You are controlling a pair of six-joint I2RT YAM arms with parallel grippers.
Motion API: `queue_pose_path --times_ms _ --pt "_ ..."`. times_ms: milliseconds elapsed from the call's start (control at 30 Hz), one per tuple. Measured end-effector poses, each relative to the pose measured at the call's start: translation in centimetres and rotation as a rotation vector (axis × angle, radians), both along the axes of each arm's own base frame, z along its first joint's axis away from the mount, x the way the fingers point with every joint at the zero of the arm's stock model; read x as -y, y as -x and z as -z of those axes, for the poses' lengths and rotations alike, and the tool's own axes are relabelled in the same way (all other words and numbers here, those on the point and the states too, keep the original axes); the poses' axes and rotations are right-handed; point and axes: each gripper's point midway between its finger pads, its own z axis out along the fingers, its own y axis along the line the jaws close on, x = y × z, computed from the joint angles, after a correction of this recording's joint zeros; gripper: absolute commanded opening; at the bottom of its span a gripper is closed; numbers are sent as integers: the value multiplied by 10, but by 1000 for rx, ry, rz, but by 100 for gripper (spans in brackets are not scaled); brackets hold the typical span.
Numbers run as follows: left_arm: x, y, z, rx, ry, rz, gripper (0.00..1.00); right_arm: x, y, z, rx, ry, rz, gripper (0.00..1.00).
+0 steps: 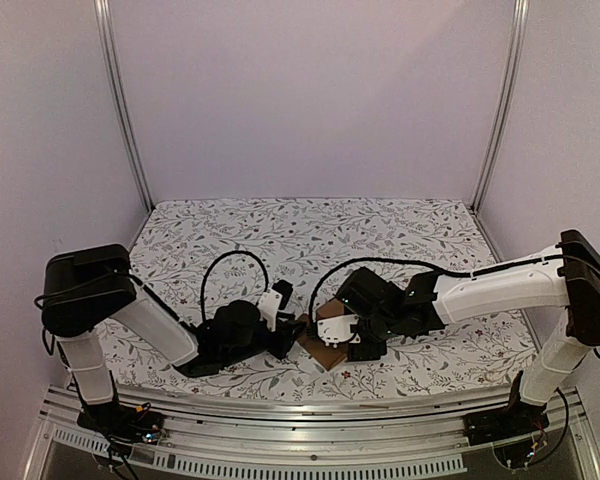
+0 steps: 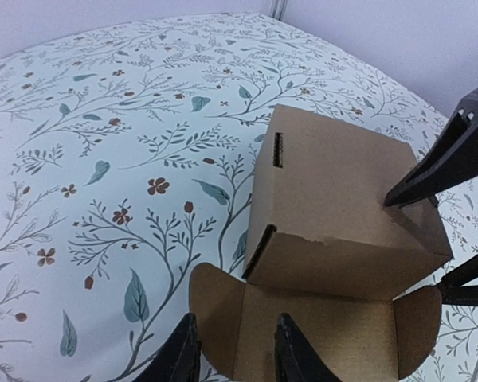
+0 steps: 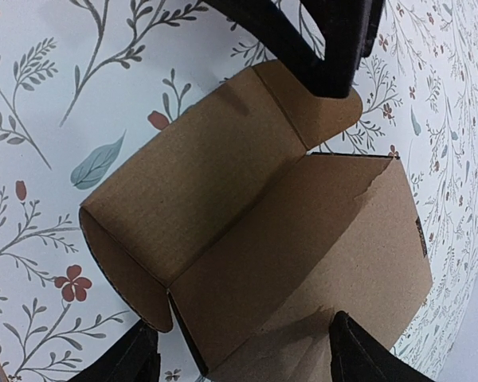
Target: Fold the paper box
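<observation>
The plain brown kraft cardboard box [image 2: 342, 191] sits near-centre on the floral-patterned surface [image 2: 103, 159], its lid flap [image 2: 327, 330] lying flat and its interior hidden. Both arms reach low inward. The left gripper [image 2: 236, 328] holds its jaws slightly apart over the flap, and the right gripper [image 3: 243, 326] has its jaws wide, straddling the box.

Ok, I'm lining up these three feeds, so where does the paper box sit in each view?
Top external: the paper box is low centre, only partly visible.
Left wrist: it sits right of centre, with its open flap at the bottom edge.
Right wrist: it fills the middle, with the flap to the upper left.
Shared landmark: the floral tablecloth under the box in every view.
</observation>
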Motion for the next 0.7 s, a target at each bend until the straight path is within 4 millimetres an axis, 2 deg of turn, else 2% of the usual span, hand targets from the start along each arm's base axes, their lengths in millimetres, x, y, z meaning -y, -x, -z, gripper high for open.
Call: queue_pose_path --times_ms 100,233,400,700 --pt "-10 -2 1 -45 36 -46 36 0 0 0 0 0 0 71" --pt "-13 -8 7 -131 116 -70 35 0 0 0 0 0 -1 72" --pt "-15 -10 31 -242 168 -80 30 0 0 0 0 0 0 72" --pt "-3 -6 32 -300 254 -38 3 0 0 0 -1 1 -1 72"
